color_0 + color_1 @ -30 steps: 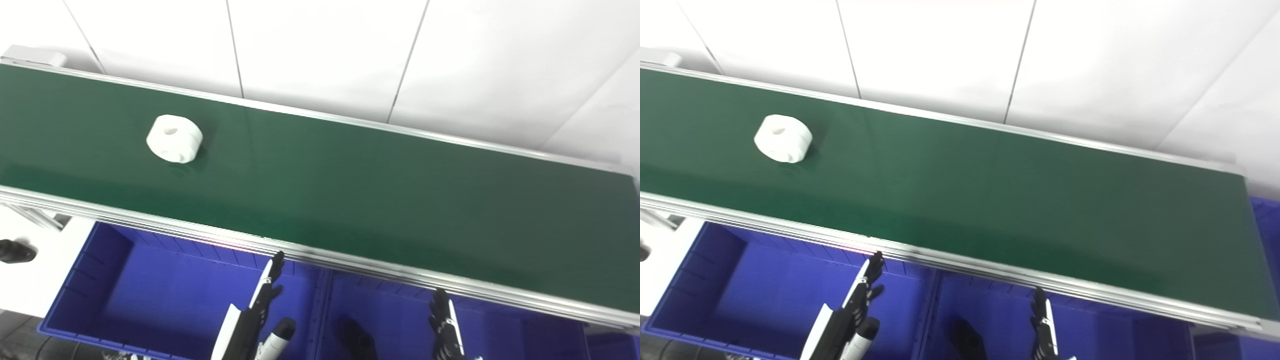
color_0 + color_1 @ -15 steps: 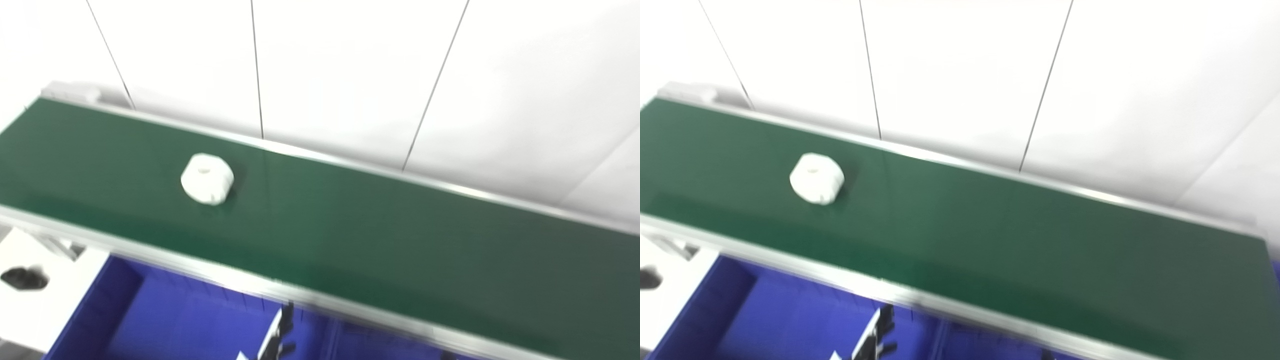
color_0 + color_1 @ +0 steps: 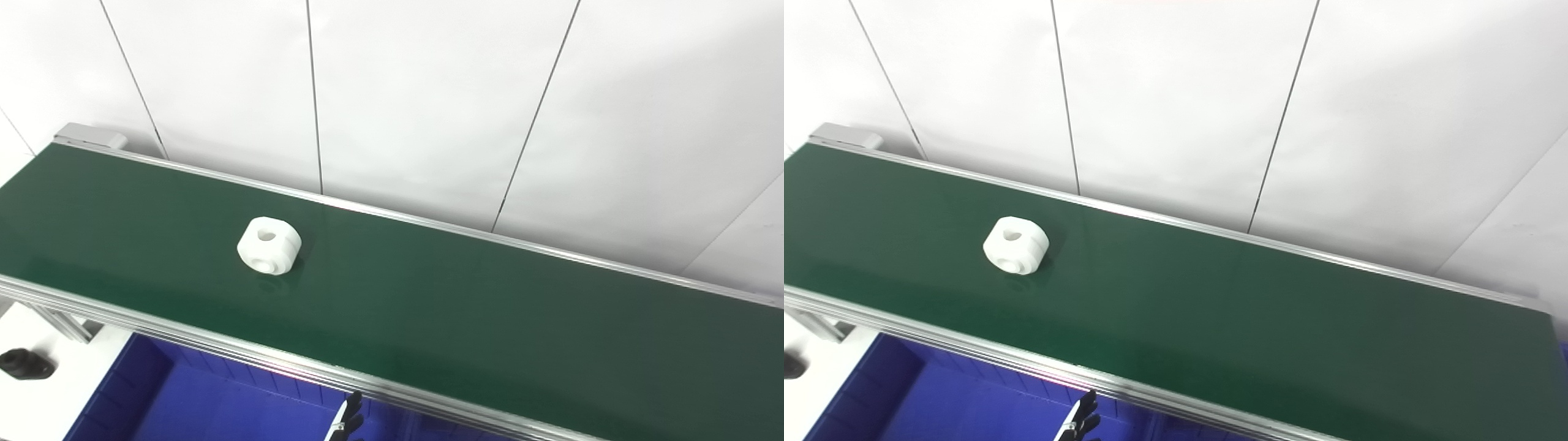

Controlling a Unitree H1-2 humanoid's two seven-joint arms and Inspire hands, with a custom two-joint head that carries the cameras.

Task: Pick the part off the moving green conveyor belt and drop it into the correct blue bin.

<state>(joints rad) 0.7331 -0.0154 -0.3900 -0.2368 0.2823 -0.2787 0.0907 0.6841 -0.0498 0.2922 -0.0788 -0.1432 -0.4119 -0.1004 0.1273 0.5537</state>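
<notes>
White wall behind green belt point(image 3: 429, 306); left hand point(image 3: 348, 422) fingertips upright over blue bin point(image 3: 214, 410), grip unclear.

Two side-by-side head views, looking down and forward across the green conveyor belt point(image 3: 429, 312), both sharing it, close range
</notes>
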